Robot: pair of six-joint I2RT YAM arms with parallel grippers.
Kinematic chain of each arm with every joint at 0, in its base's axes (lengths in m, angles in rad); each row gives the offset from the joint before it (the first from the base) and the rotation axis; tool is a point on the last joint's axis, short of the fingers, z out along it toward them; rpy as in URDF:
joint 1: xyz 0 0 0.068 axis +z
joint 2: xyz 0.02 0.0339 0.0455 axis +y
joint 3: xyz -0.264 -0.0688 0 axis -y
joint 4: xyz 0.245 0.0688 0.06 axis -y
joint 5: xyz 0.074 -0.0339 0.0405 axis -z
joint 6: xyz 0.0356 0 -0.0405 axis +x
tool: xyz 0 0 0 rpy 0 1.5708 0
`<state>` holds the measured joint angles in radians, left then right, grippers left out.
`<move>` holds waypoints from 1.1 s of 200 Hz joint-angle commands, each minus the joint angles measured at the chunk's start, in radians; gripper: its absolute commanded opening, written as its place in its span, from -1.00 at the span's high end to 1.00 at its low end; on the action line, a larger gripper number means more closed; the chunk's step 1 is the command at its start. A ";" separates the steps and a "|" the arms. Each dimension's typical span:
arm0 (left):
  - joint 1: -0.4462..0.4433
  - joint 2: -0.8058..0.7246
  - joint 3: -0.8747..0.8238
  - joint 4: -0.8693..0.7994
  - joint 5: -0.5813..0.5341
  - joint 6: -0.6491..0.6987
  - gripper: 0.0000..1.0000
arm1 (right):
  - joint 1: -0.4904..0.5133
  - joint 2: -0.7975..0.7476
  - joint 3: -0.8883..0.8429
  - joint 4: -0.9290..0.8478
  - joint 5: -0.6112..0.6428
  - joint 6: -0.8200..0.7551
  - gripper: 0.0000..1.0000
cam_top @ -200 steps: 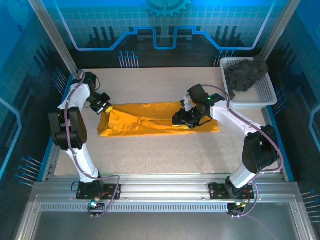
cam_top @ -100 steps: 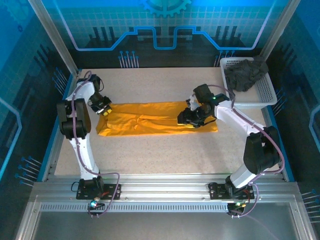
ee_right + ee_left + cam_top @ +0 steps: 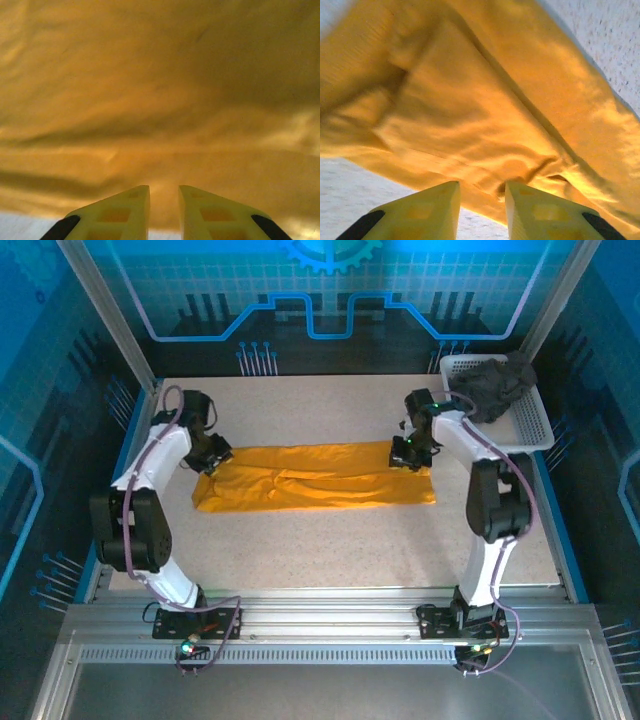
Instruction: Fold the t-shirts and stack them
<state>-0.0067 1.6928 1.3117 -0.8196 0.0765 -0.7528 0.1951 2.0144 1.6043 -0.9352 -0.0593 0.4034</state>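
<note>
The right gripper (image 3: 408, 453) has swung from mid-shirt to the far right corner of the orange shirt (image 3: 315, 477).
That shirt lies flat on the table (image 3: 300, 540), and the grey shirt (image 3: 492, 388) is in the basket (image 3: 530, 430). At the left corner, the left gripper (image 3: 212, 455) has its fingers slightly parted. The right's are nearly together; whether they pinch cloth is unclear.

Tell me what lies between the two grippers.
The folded orange-yellow t-shirt stretches from the left gripper to the right gripper, as the top view shows.

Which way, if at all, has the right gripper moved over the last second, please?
Yes: the right gripper has moved right and farther back, toward the white basket.
</note>
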 commanded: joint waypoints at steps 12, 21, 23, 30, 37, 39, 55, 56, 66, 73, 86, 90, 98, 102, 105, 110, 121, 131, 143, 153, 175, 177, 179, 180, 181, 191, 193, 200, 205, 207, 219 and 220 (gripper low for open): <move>-0.013 0.148 -0.064 0.165 0.140 -0.258 0.51 | -0.002 0.210 0.201 -0.220 0.210 -0.089 0.53; -0.013 0.186 -0.043 0.171 0.134 -0.276 0.53 | 0.002 0.250 0.226 -0.251 0.223 -0.108 0.53; -0.013 0.194 -0.036 0.173 0.134 -0.279 0.53 | 0.004 0.255 0.226 -0.255 0.224 -0.111 0.53; -0.013 0.235 -0.007 0.167 0.139 -0.285 0.53 | 0.009 0.265 0.221 -0.267 0.221 -0.115 0.52; -0.014 0.279 0.032 0.157 0.145 -0.283 0.53 | 0.017 0.261 0.203 -0.272 0.215 -0.115 0.51; -0.014 0.290 0.046 0.152 0.147 -0.281 0.53 | 0.020 0.258 0.195 -0.274 0.212 -0.114 0.50; -0.021 0.385 0.161 0.113 0.148 -0.261 0.52 | 0.051 0.216 0.117 -0.284 0.205 -0.091 0.49; -0.021 0.392 0.170 0.111 0.148 -0.260 0.52 | 0.054 0.213 0.114 -0.284 0.204 -0.088 0.49; -0.024 0.448 0.246 0.102 0.162 -0.250 0.49 | 0.084 0.166 0.028 -0.270 0.188 -0.059 0.49; -0.024 0.487 0.299 0.109 0.187 -0.253 0.47 | 0.110 0.130 -0.038 -0.255 0.176 -0.035 0.48; -0.026 0.556 0.382 0.173 0.254 -0.279 0.44 | 0.168 0.058 -0.158 -0.227 0.159 0.023 0.48; -0.029 0.578 0.410 0.198 0.271 -0.289 0.43 | 0.187 0.037 -0.197 -0.215 0.146 0.043 0.48; -0.042 0.629 0.484 0.223 0.300 -0.303 0.42 | 0.226 -0.008 -0.268 -0.187 0.106 0.088 0.48; -0.050 0.659 0.532 0.226 0.312 -0.306 0.42 | 0.246 -0.030 -0.302 -0.172 0.087 0.111 0.48; -0.057 0.685 0.567 0.226 0.320 -0.304 0.42 | 0.263 -0.044 -0.325 -0.161 0.072 0.129 0.47; -0.072 0.729 0.645 0.226 0.338 -0.304 0.42 | 0.293 -0.069 -0.362 -0.145 0.053 0.153 0.47; -0.106 0.832 0.802 0.236 0.384 -0.314 0.40 | 0.363 -0.111 -0.408 -0.112 0.007 0.209 0.47; -0.140 0.920 0.931 0.276 0.423 -0.342 0.35 | 0.418 -0.135 -0.432 -0.072 -0.048 0.261 0.46; -0.177 1.012 1.067 0.324 0.445 -0.387 0.33 | 0.465 -0.151 -0.451 -0.012 -0.113 0.321 0.45; -0.204 1.077 1.158 0.380 0.458 -0.438 0.32 | 0.486 -0.151 -0.454 0.036 -0.149 0.361 0.45; -0.245 1.181 1.276 0.538 0.469 -0.586 0.28 | 0.488 -0.128 -0.426 0.093 -0.178 0.412 0.45; -0.247 1.187 1.281 0.551 0.468 -0.595 0.26 | 0.487 -0.125 -0.421 0.095 -0.178 0.414 0.45; -0.249 1.191 1.286 0.565 0.466 -0.606 0.26 | 0.485 -0.123 -0.416 0.097 -0.178 0.416 0.45; -0.250 1.192 1.288 0.571 0.466 -0.610 0.25 | 0.485 -0.121 -0.413 0.097 -0.179 0.417 0.45; -0.251 1.193 1.289 0.576 0.465 -0.613 0.25 | 0.484 -0.120 -0.410 0.097 -0.180 0.418 0.45; -0.255 1.201 1.296 0.630 0.459 -0.647 0.20 | 0.478 -0.108 -0.387 0.106 -0.190 0.424 0.45; -0.256 1.200 1.296 0.640 0.459 -0.650 0.19 | 0.477 -0.106 -0.383 0.109 -0.195 0.425 0.45; -0.256 1.199 1.297 0.665 0.461 -0.664 0.15 | 0.470 -0.098 -0.370 0.120 -0.212 0.431 0.44; -0.256 1.193 1.298 0.676 0.463 -0.667 0.12 | 0.468 -0.094 -0.363 0.131 -0.228 0.437 0.44; -0.255 1.188 1.299 0.680 0.464 -0.666 0.11 | 0.467 -0.093 -0.361 0.136 -0.233 0.440 0.44; -0.253 1.144 1.296 0.671 0.468 -0.628 0.01 | 0.462 -0.090 -0.350 0.157 -0.263 0.455 0.42; -0.254 1.138 1.294 0.667 0.467 -0.623 0.00 | 0.462 -0.090 -0.349 0.158 -0.265 0.455 0.41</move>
<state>-0.2859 2.8632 2.5790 -0.2184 0.5156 -1.3369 0.6743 1.9030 1.2121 -0.8627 -0.2359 0.7952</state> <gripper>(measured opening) 0.462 0.283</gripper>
